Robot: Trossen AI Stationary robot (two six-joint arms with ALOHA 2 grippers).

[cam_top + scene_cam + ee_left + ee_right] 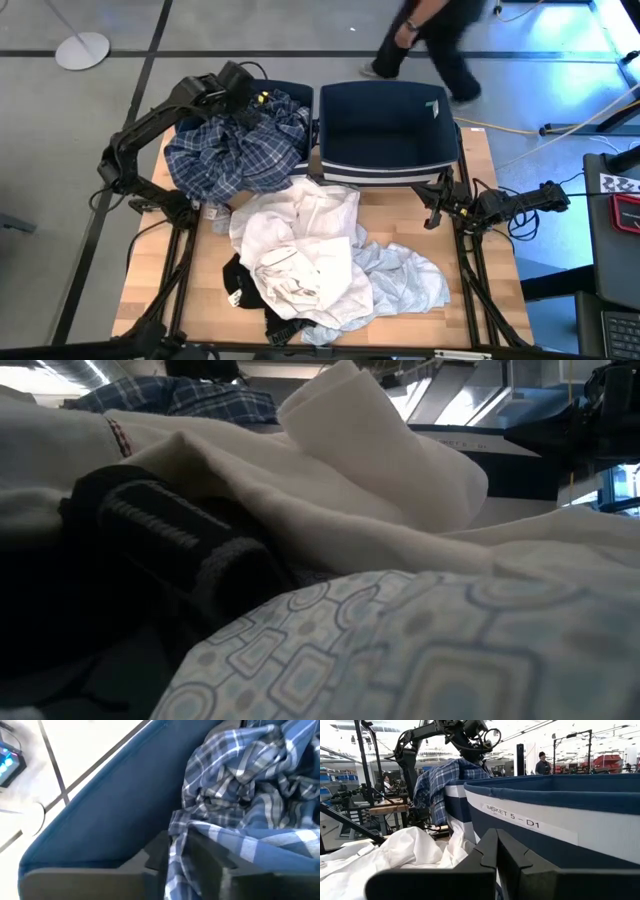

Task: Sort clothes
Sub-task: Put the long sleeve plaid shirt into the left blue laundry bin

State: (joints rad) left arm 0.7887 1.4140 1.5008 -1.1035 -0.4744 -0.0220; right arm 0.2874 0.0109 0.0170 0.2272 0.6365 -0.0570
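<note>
My left gripper is over the left navy bin at the table's far side, opening to let go of the blue-white plaid shirt. The shirt fills that bin and spills over its near wall onto the table. My right gripper is shut and empty, near rim level by the near right corner of the right navy bin. A white garment, a pale blue patterned one and a black one lie heaped on the table's near half. My left gripper is letting go of a bunched part of the plaid shirt between its two fingers; one layer or several, I cannot tell. The fingers come slanting down from above the bin. The rest of the shirt lies slack in the bin and over its near wall.
The right bin's inside shows no clothes. A label reading "BASKET 5 - D1" is on its wall. A person walks on the floor beyond the table's far edge. Bare wood shows at the table's near left.
</note>
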